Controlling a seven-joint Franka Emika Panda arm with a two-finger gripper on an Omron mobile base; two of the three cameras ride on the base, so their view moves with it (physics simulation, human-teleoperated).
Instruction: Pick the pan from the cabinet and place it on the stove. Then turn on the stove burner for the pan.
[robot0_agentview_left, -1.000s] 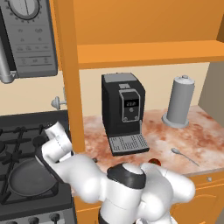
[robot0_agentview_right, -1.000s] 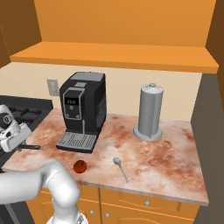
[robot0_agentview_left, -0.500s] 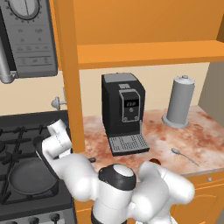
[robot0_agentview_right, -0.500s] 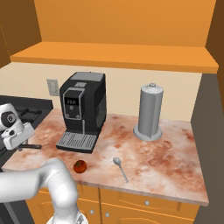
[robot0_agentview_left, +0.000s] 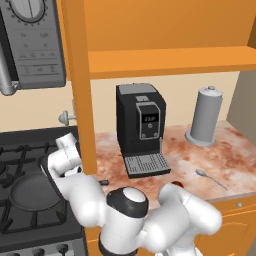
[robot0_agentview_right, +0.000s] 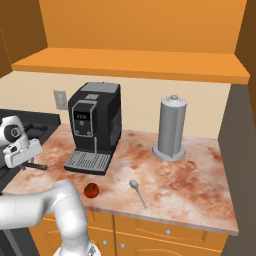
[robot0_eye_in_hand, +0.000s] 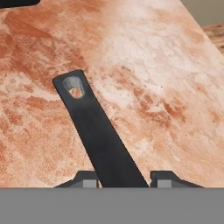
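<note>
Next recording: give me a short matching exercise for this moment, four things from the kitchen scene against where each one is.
Things:
1. pan
2. spoon
3. grey canister
4. coffee machine

Places:
A. standing at the back of the counter, on the right
B. lying flat near the counter's front edge
C. on the stove grates
D. on the counter, next to the stove

Pairs: 1-C, 2-B, 3-A, 4-D

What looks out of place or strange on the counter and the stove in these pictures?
A small red fruit and a spoon lie loose on the counter. The pan sits on the stove, but its handle sticks out over the counter.
</note>
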